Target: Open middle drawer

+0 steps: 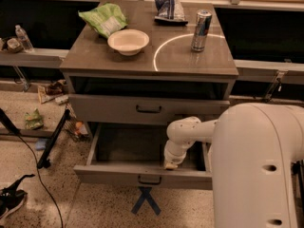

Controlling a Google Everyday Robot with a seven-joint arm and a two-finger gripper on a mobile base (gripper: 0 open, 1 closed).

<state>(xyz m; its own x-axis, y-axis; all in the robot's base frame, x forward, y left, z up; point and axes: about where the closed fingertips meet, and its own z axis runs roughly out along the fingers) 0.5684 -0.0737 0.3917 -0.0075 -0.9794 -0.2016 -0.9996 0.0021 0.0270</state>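
A: Gripper (pixel 171 165) rests at the front lip of the middle drawer (pixel 114 174), just right of its handle (pixel 149 179); whether it grips anything cannot be told. Progress?
B: Drawer is well out below the upper drawer (pixel 104 109), with its interior exposed. Judged essentially done.
A: Clearance?
B: Floor is open near the blue tape cross (pixel 146 201). The arm (pixel 194 129) reaches over the drawer's right side, so lift clear of the lip.

On the bench (pixel 185 63), upper middle of the frame, a bowl (pixel 128 41) sat left of centre with a bag (pixel 103 19) behind it, and a can (pixel 201 31) stood to the right with a second bag (pixel 169 8) behind-left of it. Below, the middle drawer (pixel 114 175) jutted out under the upper drawer (pixel 109 109), the end effector (pixel 171 164) inside it at its front wall.
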